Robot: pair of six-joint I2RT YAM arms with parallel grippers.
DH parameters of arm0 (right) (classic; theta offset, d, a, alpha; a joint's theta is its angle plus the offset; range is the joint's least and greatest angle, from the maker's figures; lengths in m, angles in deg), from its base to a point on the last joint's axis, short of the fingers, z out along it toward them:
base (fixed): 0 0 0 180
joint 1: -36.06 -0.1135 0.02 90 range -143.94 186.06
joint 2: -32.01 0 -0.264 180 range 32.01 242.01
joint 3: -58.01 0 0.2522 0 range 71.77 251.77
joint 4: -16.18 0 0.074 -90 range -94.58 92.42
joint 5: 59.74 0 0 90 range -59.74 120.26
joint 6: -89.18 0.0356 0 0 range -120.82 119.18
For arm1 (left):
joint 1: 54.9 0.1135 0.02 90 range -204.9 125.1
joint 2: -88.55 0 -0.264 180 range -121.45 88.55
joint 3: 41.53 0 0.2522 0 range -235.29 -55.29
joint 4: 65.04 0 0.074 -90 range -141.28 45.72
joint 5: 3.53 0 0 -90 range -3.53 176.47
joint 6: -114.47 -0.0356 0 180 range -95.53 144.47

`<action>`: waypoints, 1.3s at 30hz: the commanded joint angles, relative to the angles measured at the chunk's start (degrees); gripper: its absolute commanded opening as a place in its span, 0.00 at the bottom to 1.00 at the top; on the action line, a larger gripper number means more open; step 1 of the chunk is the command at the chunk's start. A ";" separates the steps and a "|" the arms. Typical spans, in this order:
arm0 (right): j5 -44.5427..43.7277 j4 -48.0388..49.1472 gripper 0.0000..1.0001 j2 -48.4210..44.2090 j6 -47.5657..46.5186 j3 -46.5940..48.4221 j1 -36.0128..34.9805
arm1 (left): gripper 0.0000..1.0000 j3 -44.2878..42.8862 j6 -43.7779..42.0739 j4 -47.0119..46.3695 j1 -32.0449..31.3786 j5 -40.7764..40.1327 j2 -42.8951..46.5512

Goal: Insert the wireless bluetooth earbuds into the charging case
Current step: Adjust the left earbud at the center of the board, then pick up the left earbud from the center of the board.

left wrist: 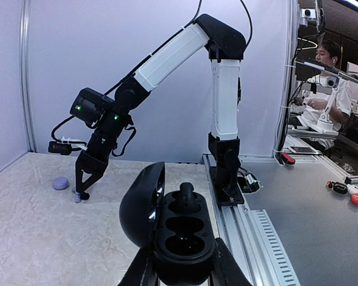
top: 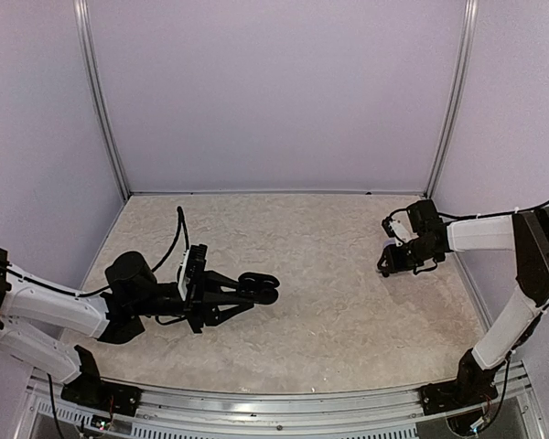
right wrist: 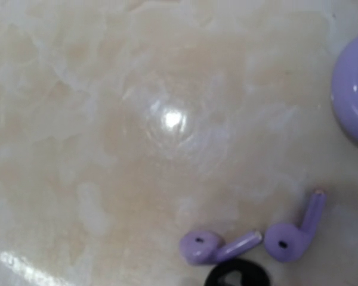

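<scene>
Holding an open black oval charging case (left wrist: 182, 238), the left gripper (top: 249, 291) is clamping its sides.
One black earbud (left wrist: 185, 195) is sitting in the slot farthest from those jaws; two lavender plastic earbuds (right wrist: 210, 246) (right wrist: 291, 237) are lying at the right gripper (left wrist: 82, 193) fingertips, and I cannot tell whether those jaws are open or closed.

- No lettering, brand, number or sign is legible in any of the three views — top, left wrist or right wrist.

Marbled beige table (top: 339, 302), two lavender earbuds (right wrist: 209, 247) lying side by side toward the right edge, lavender case (right wrist: 355, 95) just beside them.
</scene>
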 commanded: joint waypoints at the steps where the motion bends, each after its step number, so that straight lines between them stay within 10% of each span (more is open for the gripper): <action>1: -0.43 -0.39 0.30 1.55 -0.50 1.32 -0.70 | 0.09 -0.43 0.21 -1.88 -0.07 0.14 -0.22; 39: -8.73 -3.09 0.23 2.66 -1.45 -0.47 -0.67 | 0.09 0.05 0.28 -1.25 0.10 -0.67 0.59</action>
